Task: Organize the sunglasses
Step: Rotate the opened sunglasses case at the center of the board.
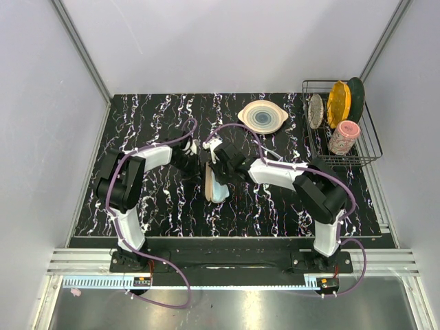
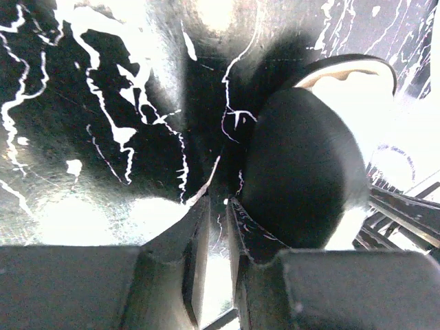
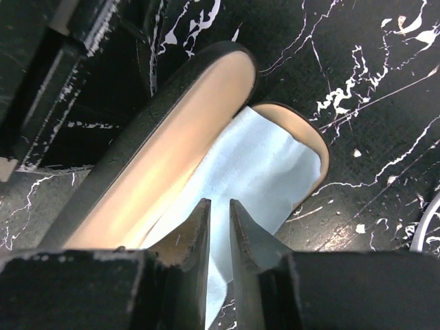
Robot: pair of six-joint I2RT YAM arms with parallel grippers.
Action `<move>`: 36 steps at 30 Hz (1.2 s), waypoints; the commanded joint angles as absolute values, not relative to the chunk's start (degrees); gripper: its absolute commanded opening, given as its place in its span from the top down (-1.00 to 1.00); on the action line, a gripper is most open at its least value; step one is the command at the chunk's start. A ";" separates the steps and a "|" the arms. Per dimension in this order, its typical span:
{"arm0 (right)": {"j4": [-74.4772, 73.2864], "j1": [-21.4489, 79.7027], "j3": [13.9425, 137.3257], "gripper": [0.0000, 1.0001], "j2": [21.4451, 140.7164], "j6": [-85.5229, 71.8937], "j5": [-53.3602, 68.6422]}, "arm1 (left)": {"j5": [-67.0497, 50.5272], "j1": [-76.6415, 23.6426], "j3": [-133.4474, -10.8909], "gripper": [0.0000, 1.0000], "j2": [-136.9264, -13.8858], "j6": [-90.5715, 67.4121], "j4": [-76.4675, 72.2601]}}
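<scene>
The black oblong case (image 1: 208,180) lies open at the table's middle, its tan-lined lid (image 3: 172,137) raised at the left. The light blue cloth (image 3: 261,165) lies in the lower half and spills over the near end. The sunglasses lie partly hidden on the table behind my right arm. My right gripper (image 3: 220,206) hovers just above the cloth, jaws a narrow slit apart with nothing between them; it also shows in the top view (image 1: 218,165). My left gripper (image 2: 218,206) is low over the table beside the case's black outer shell (image 2: 302,172), jaws likewise nearly together and empty; it also shows in the top view (image 1: 201,159).
A round striped dish (image 1: 262,115) sits at the back of the table. A wire dish rack (image 1: 371,148) at the back right holds plates and a pink cup (image 1: 344,136). The two arms meet over the case.
</scene>
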State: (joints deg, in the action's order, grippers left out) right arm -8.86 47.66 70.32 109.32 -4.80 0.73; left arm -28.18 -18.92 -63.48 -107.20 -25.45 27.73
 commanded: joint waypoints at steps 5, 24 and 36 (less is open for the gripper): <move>-9.48 47.37 70.22 0.53 103.62 -7.03 0.26 | -24.79 -20.74 -63.28 0.58 -104.15 -26.37 27.60; -23.82 47.46 70.14 0.70 101.95 -17.05 4.48 | -23.29 -22.94 -62.93 0.58 -101.69 -29.44 27.69; -27.60 47.46 70.22 0.75 104.41 -18.19 7.82 | -21.80 -24.08 -61.44 0.57 -101.60 -31.73 27.25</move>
State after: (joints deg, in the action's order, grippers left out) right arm -26.26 47.62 70.04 104.99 -17.12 5.74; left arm -22.55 -23.27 -62.24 -102.78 -30.59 27.73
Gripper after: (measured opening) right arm 0.132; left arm 0.210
